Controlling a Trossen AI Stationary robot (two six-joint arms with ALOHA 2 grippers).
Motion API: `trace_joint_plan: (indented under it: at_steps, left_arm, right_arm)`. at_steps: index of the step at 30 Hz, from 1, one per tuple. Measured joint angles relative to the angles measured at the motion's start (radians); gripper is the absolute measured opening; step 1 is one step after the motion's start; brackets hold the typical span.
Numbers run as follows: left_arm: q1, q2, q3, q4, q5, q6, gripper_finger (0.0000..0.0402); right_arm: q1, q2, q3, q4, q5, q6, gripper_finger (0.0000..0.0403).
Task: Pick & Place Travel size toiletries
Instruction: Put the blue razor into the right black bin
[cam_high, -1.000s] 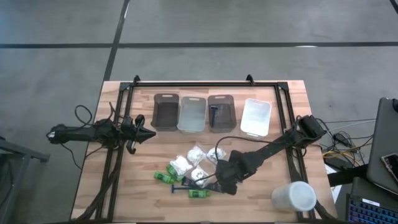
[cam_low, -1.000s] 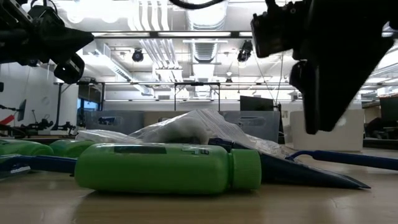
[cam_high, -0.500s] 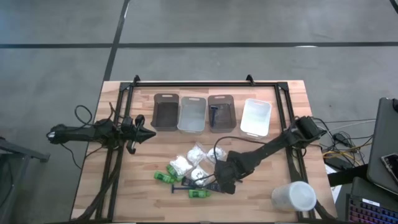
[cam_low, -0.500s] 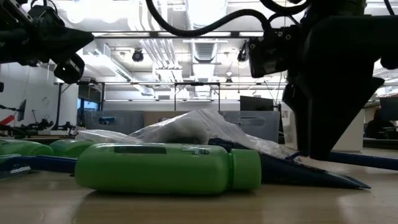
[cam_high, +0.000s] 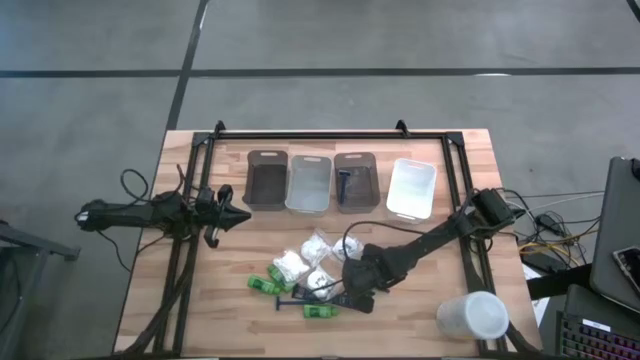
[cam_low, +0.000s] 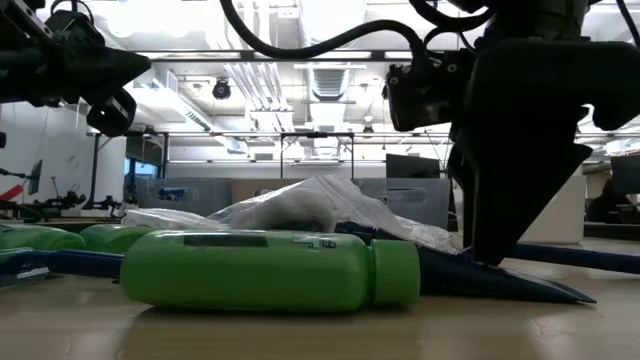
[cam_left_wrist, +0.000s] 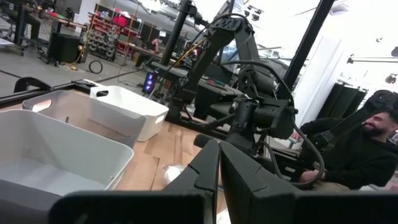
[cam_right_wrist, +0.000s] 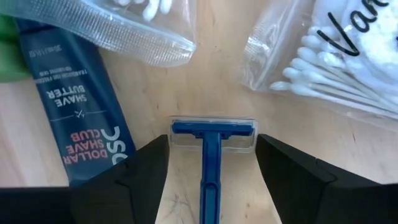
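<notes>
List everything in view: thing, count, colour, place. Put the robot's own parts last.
Bins: four in a row at the table's far side; two dark grey, one clear, one white.
Razor in bin: one, dark blue, in the second dark grey bin.
Green bottles: three, bright green, near-middle pile.
Packets: about four, white, clear-wrapped, same pile.
Blue razors: two, on the wood, one at the pile's left end, one between the right fingers.
Shave butter tube: one, dark blue, beside that razor.
Cup: one, white, near right corner.
Left gripper: shut, hanging over the table's left side.
Right gripper: open, down over one blue razor.
</notes>
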Motion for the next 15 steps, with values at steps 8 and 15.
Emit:
trace_joint_plan:
  at_steps: [8, 15]
  left_arm:
    - [0.000, 0.000, 0.000, -0.007, 0.000, 0.000, 0.0019]
    - [0.000, 0.000, 0.000, -0.007, 0.000, 0.000, 0.0019]
  right_arm:
    - [0.009, 0.000, 0.002, -0.015, 0.005, 0.024, 0.0240]
    - [0.010, 0.000, 0.002, -0.017, -0.002, 0.020, 0.0292]
